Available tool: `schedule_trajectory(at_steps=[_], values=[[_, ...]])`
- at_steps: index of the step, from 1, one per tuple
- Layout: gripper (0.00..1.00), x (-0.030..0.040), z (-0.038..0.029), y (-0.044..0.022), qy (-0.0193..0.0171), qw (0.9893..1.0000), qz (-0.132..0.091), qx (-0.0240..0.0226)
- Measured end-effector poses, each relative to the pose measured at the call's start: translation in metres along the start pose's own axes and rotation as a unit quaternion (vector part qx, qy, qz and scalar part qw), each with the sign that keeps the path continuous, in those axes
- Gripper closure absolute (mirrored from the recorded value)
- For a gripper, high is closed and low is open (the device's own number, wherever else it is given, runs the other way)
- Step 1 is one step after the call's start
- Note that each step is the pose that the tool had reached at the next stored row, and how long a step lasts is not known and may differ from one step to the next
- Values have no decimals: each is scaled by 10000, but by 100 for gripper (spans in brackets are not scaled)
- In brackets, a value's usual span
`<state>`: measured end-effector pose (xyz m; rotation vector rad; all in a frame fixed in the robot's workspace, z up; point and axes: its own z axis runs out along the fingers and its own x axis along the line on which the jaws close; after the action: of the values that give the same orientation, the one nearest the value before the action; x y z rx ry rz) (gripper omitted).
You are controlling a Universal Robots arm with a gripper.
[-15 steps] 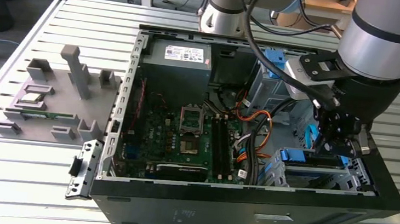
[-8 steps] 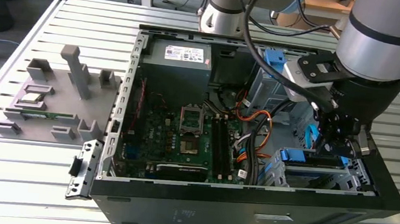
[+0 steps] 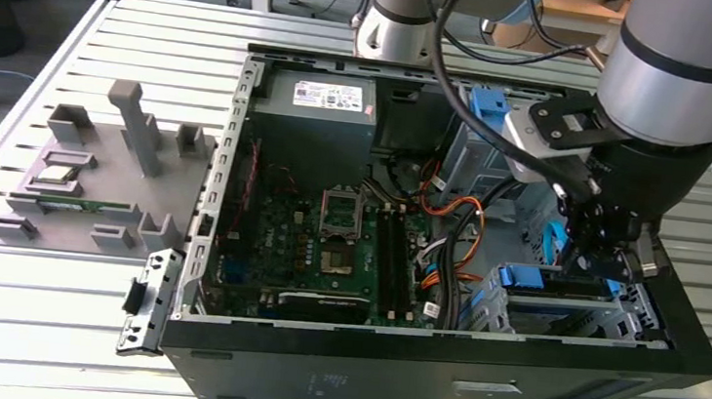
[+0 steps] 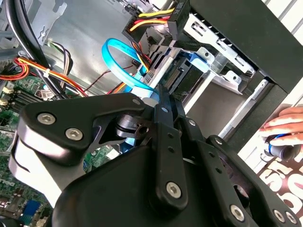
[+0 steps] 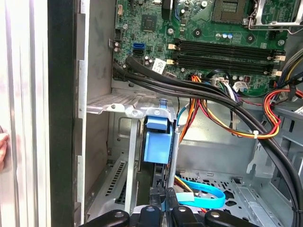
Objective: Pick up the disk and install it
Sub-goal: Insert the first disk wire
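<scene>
Disk (image 5: 157, 142) and gripper (image 5: 163, 196) meet end to end, and that line is what matters now. We read the gripper as clenched on the disk's near end. In the first wrist view its two black fingertips (image 5: 154, 201) stand close together with a sliver of blue between them, though the contact itself is partly hidden.

From the fingertips the disk runs straight ahead. It stands on its thin edge inside the slot of the cage (image 3: 493, 301), blue rail turned toward the camera. We judge that its long axis lies along the slot and along the gripper's own reach, so disk, slot and gripper share one line and do not cross.

In the exterior view the gripper hangs directly over the cage, tips down at the blue rails in the cage mouth. The disk has entered the cage, but we cannot tell how deep it sits.

A flat blue cable (image 5: 199, 196) loops just beside the cage, near the fingertips and apart from the disk. A cable bundle (image 5: 227, 101) crosses past the cage, and the motherboard (image 3: 327, 226) lies beyond it. On the cage's opposite side rises the black case wall (image 5: 61, 118). Outside that wall a person's hand (image 4: 284, 127) rests, well apart from the gripper.
</scene>
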<state>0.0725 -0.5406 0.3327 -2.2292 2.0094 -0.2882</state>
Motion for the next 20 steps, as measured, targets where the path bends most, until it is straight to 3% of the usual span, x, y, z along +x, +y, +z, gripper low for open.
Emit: schedule_trajectory(at_steps=[4, 11, 15, 20], values=[[84, 4, 2, 1, -79, 10000, 18, 14], [84, 41, 4, 5, -83, 10000, 20, 18], [84, 49, 10, 10, -144, 9999, 35, 70], [84, 65, 10, 18, -147, 9998, 38, 85]])
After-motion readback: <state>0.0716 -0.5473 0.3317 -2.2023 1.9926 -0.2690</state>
